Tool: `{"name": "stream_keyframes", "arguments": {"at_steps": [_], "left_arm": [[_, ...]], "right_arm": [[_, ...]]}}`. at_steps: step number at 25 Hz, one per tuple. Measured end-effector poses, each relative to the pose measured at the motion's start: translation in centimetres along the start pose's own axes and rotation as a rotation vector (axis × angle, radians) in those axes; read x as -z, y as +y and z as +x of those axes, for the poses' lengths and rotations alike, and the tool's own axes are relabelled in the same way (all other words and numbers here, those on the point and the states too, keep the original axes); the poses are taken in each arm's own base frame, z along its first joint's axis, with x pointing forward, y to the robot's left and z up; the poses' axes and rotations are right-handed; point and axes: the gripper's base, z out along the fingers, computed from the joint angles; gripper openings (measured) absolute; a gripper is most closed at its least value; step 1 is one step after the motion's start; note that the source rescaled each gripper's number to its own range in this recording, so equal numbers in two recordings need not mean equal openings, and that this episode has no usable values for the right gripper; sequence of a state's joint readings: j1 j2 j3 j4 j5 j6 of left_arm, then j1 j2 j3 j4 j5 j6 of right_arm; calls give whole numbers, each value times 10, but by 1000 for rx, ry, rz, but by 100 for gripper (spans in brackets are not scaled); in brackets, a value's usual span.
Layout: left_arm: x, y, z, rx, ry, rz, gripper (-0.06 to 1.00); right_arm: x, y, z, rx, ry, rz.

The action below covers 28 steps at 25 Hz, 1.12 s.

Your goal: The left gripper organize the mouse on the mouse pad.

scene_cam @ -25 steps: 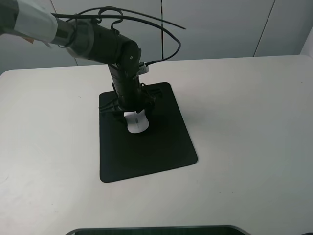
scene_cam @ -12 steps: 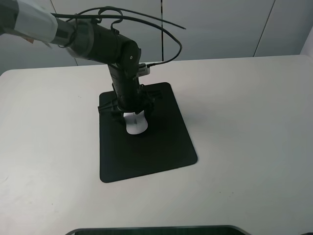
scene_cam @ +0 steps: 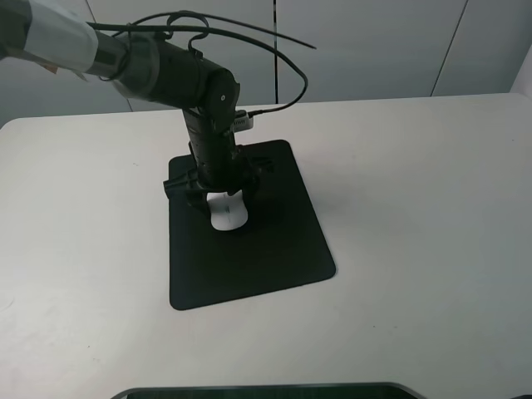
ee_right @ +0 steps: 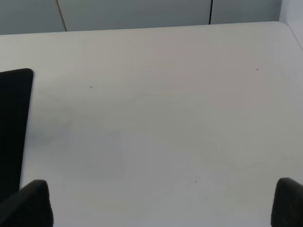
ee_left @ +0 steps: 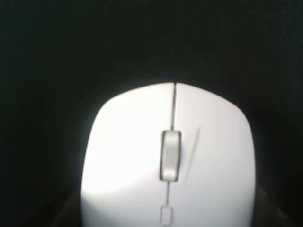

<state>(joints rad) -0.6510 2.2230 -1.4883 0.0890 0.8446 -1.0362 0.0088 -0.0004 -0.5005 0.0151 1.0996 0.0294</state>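
Note:
The white mouse (scene_cam: pixel 228 213) lies on the upper part of the black mouse pad (scene_cam: pixel 249 249), scroll wheel end pointing toward the table's back. My left gripper (scene_cam: pixel 218 189) stands straight down over the mouse's rear end, its fingers spread wider than the mouse, so it is open. In the left wrist view the mouse (ee_left: pixel 168 156) fills the picture from close above, with the pad (ee_left: pixel 47 47) dark around it and no fingers showing. My right gripper (ee_right: pixel 156 203) is open over bare table, only its fingertips (ee_right: pixel 23 203) showing, beside a corner of the pad (ee_right: pixel 12 123).
The white table (scene_cam: pixel 416 208) stretches wide to the right of the pad and in front of it. A dark, flat edge (scene_cam: pixel 266 391) shows at the very front. The left arm's cable (scene_cam: pixel 283 58) loops above the table's back.
The left gripper's fingers have spread apart around the mouse. The mouse has shifted slightly to the left on the pad.

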Motion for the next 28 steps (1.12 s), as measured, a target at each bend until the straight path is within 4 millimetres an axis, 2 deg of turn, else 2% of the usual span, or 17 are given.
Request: {"name": "stream_keyframes", "arguments": {"at_steps": [1, 2, 3, 5, 13, 22, 28], "left_arm": [[0, 0, 0, 2, 0, 0, 55], [0, 0, 0, 4, 1, -2, 78], [0, 0, 0, 4, 3, -5, 90], [0, 2, 1, 4, 10, -17, 98], [2, 2, 1, -11, 10, -18, 99], [32, 1, -2, -71, -26, 33, 99], [61, 3, -3, -90, -50, 64, 99]], "right_arm": [[0, 0, 0, 0, 0, 0], [0, 0, 0, 0, 0, 0], [0, 0, 0, 0, 0, 0], [0, 0, 0, 0, 0, 0], [0, 0, 0, 0, 0, 0], [0, 0, 0, 0, 0, 0], [0, 0, 0, 0, 0, 0]]}}
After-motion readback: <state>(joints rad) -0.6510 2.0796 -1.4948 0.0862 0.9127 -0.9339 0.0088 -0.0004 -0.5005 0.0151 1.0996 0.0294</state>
